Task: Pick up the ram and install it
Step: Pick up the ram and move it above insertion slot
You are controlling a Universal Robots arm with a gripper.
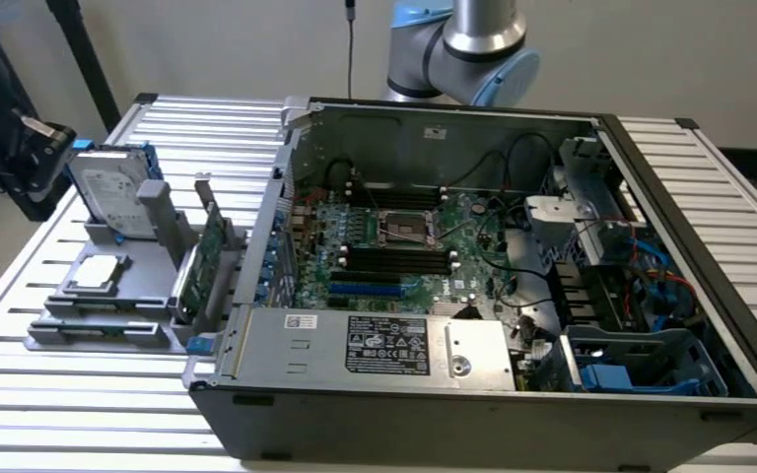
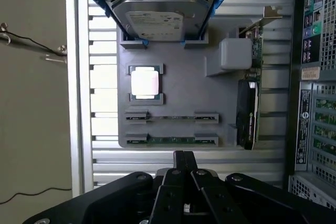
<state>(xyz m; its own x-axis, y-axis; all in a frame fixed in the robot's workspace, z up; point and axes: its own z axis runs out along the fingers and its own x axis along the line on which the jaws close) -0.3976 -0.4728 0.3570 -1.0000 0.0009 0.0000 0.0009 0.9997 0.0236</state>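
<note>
Two ram sticks, one and another, stand edge-on in the slots of a grey holder; thin green strips between grey end clips. My gripper is shut with nothing between its black fingers. It hovers high over the slatted table beside the holder, nearest the outer ram stick and apart from it. In the exterior view the open computer case shows the motherboard with its black slots.
The holder also carries a silver hard drive in a blue frame, a square processor and a green expansion card with a metal bracket. The case's rear panel stands close by. The arm's base rises behind the case.
</note>
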